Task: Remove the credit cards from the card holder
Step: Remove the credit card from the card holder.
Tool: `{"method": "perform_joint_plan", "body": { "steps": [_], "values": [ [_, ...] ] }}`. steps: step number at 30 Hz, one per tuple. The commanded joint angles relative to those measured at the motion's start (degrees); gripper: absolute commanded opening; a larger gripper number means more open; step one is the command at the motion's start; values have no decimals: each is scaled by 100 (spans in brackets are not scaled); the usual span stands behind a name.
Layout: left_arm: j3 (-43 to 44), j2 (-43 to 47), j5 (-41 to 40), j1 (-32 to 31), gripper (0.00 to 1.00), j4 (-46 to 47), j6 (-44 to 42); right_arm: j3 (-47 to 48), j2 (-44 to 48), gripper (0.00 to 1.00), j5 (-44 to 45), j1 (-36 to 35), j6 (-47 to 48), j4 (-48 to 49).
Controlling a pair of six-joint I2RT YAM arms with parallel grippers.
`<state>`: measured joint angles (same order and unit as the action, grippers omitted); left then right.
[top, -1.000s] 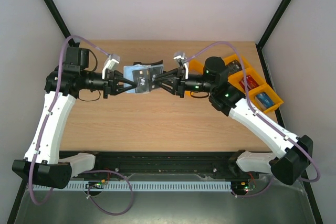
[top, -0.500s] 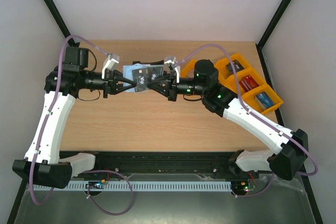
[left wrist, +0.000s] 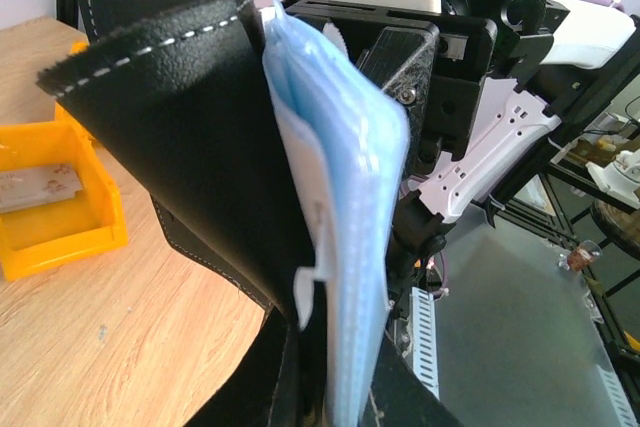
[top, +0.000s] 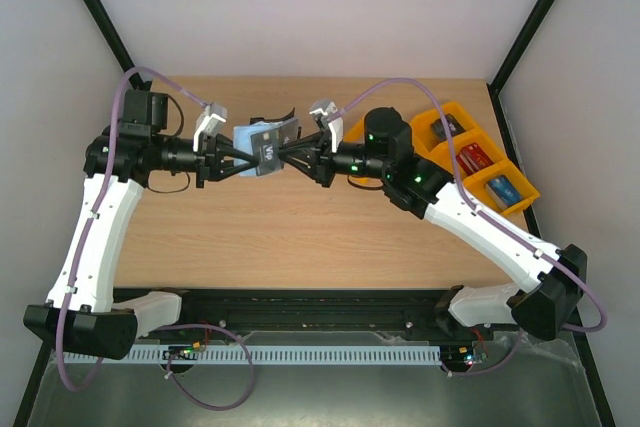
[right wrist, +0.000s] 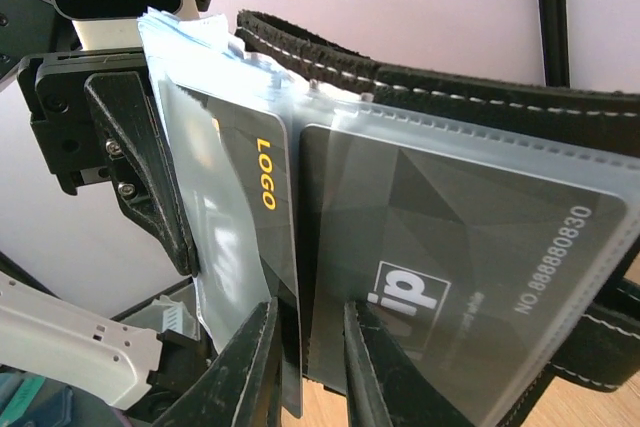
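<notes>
Top external view: the card holder (top: 268, 142) hangs open in the air over the far middle of the worktop (top: 300, 247), between the two arms and well left of the orange trays (top: 452, 107). The left jaws are clenched on its lower edge; in the left wrist view the black cover and the blue-grey clear pockets (left wrist: 350, 197) rise from between them. The right jaws stand almost closed, straddling the bottom edge of a pocket leaf beside the LOGO card (right wrist: 245, 207). Whether they actually pinch it I cannot tell.

Risks, as I judge them: the right jaws may grip the plastic pocket along with the card. A pull would then stretch or tear the leaf, or drag the whole holder out of the left jaws. If they catch only a card's corner, it may slip free and drop to the worktop. The leaves look floppy and crowded, so two could be taken at once.

Count: one card holder. Two dark cards show in its pockets, the LOGO card and the vip card (right wrist: 450, 277). Four orange trays show, three of them holding one dark, one red and one blue item. Two arms.
</notes>
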<state>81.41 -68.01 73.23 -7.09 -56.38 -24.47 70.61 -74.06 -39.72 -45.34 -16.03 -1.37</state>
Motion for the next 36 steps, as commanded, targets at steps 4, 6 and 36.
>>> {"method": "perform_joint_plan", "body": {
  "steps": [4, 6, 36],
  "values": [
    [2, 42, 439, -82, 2, -197, -225, 287, -237, 18, 39, -118, 35, 172],
    [1, 42, 434, -82, 2, -198, -216, 268, -284, 17, -239, -146, -62, 349],
    [-129, 130, 605, 41, 14, -115, -98, -377, 424, 2, -809, 244, -478, 891]
  ]
}}
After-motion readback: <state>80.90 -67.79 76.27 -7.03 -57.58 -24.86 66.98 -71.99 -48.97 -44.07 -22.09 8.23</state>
